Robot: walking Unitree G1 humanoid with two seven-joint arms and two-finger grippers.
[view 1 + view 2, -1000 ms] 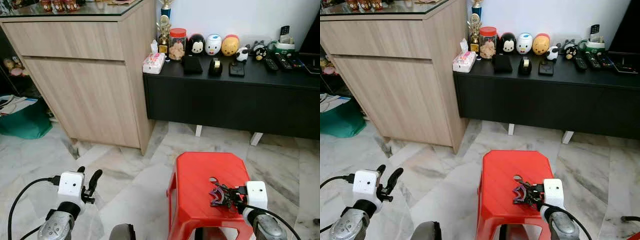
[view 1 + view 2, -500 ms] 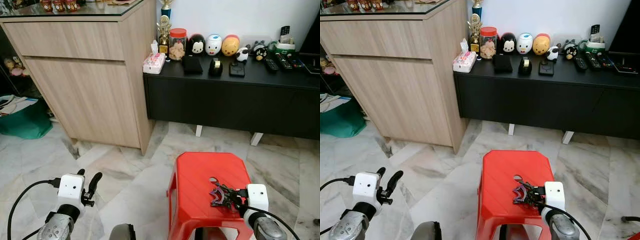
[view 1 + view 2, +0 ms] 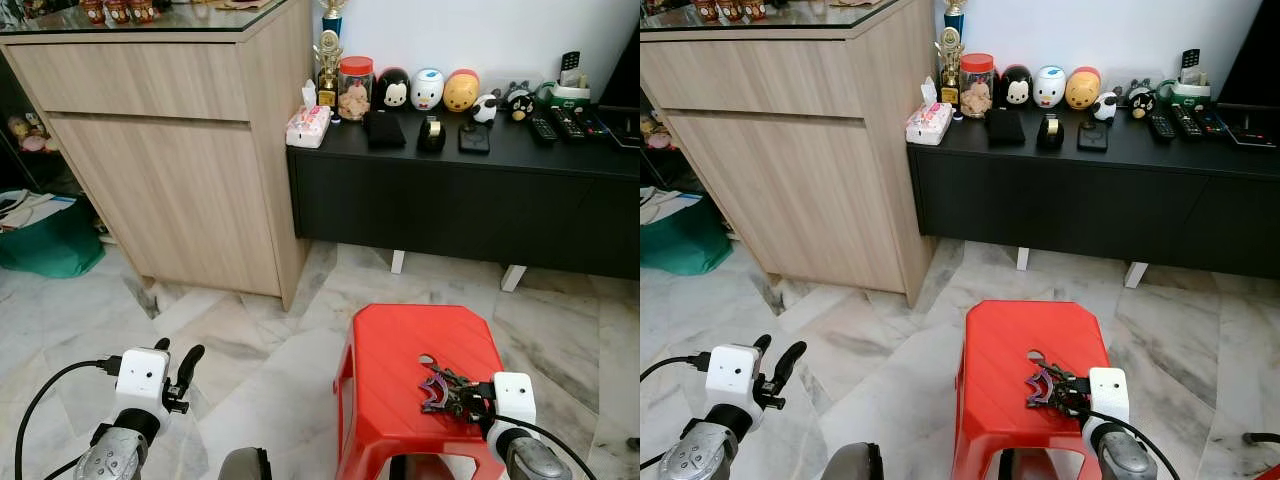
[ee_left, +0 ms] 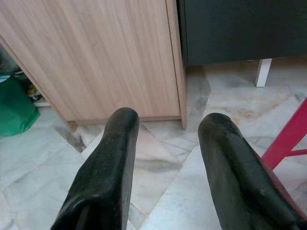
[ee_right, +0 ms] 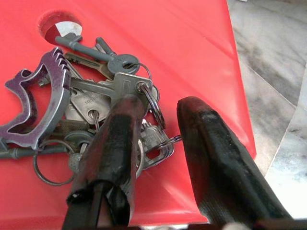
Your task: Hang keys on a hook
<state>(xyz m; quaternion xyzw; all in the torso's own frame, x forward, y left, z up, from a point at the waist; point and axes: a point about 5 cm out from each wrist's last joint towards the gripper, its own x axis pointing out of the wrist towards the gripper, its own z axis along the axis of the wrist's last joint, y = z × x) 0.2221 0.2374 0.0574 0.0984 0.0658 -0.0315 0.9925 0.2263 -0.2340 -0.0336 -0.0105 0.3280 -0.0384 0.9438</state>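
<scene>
Marble floor [image 3: 270, 350], pale, grey-veined, wide bare stretch ahead of left gripper [image 4: 168, 143]; its jaws spread, nothing between. Oak-look cabinet [image 3: 180, 170] and black low unit [image 3: 460, 190] beyond. Red plastic stool [image 3: 400, 350] under right gripper [image 5: 160, 124]. Keys [image 5: 91, 100]: steel bunch on rings, purple crown-shaped fob, flat on stool top. Right jaws parted, one finger lying on bunch, other on bare plastic beside it. Right wrist view shows stool edge close beyond that finger, floor below.
</scene>
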